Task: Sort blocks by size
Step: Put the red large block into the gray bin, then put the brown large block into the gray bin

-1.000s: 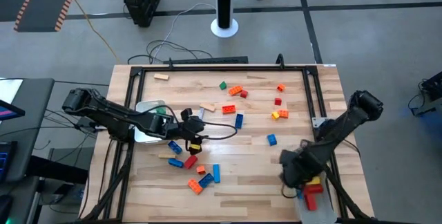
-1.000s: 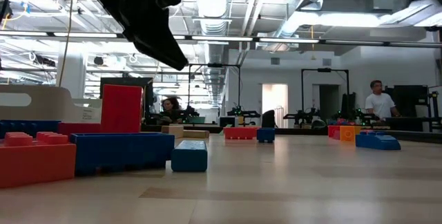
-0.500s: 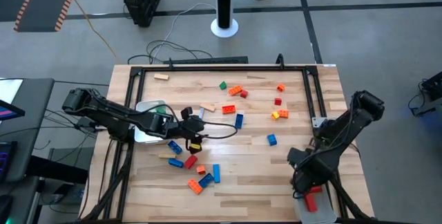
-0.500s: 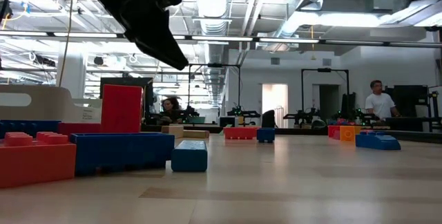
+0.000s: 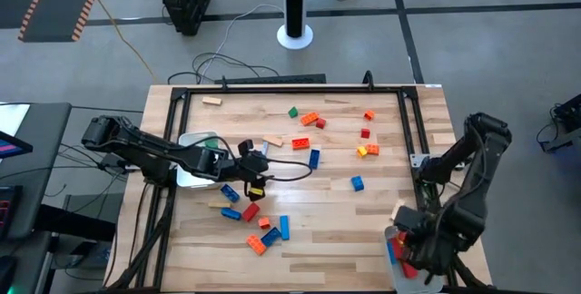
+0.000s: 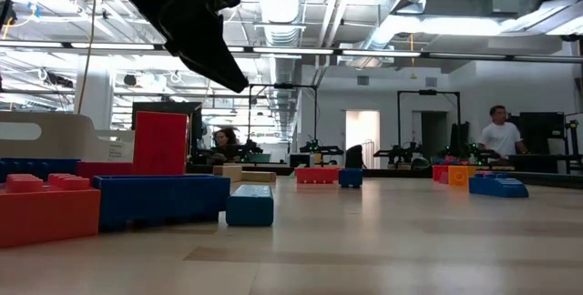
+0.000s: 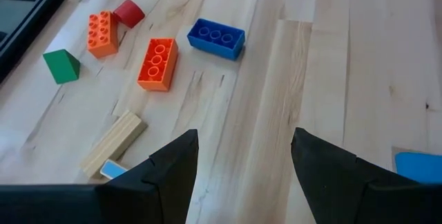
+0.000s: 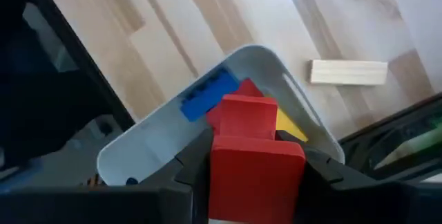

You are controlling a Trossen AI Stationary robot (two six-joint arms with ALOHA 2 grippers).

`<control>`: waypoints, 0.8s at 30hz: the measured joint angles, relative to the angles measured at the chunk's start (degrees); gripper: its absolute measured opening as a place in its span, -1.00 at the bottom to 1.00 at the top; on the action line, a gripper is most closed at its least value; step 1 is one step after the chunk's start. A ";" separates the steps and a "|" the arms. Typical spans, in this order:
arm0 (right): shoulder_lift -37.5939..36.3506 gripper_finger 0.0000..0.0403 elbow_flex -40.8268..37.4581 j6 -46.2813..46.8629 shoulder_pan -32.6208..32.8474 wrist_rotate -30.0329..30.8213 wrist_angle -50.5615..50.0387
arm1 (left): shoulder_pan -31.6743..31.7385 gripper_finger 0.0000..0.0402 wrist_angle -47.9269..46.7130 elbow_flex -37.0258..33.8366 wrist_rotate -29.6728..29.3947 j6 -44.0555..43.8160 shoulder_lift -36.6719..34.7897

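Red block (image 8: pixel 252 156): clamped between the two fingers of the right gripper (image 8: pixel 250 175), directly above the white tray (image 8: pixel 166 141). This tray serves as the landmark; in the high view it (image 5: pixel 399 278) sits at the near right corner of the wooden surface (image 5: pixel 318 194), partly covered by the right arm. Inside the tray lie a blue block (image 8: pixel 207 94), a second red block (image 8: pixel 226 110) and a yellow block (image 8: pixel 290 124). A tan wood bar (image 8: pixel 349 72) lies on the surface just outside the tray rim.

Left gripper (image 5: pixel 257 171): positioned well away from the tray, on the far side of the surface's middle, well above the loose blocks. Its fingers (image 7: pixel 173 165) stand apart with nothing between them; only bare wood shows in the gap.

Blocks remaining on the surface, all well apart from the tray:
- A cluster beside the left gripper: blue, red and orange pieces, including a blue bar (image 5: pixel 284 228) and an orange block (image 5: pixel 256 244).
- A scattered group farther from the tray, toward the back rail: a green cube (image 5: pixel 293 112), an orange brick (image 5: pixel 310 119), an orange bar (image 5: pixel 300 143), a blue bar (image 5: pixel 314 158), a small red cube (image 5: pixel 365 133) and a yellow-and-red pair (image 5: pixel 368 151).
- A single blue cube (image 5: pixel 357 183), the nearest loose block to the tray.
- A tan bar (image 5: pixel 211 101) at the far corner from the tray.

A second white tray (image 5: pixel 189 140) lies under the left arm, well apart from the landmark tray.
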 joint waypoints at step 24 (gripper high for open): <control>8.35 0.16 -0.09 -12.57 -7.65 1.71 -6.82 | 0.09 0.10 -0.45 0.00 0.59 -0.14 0.00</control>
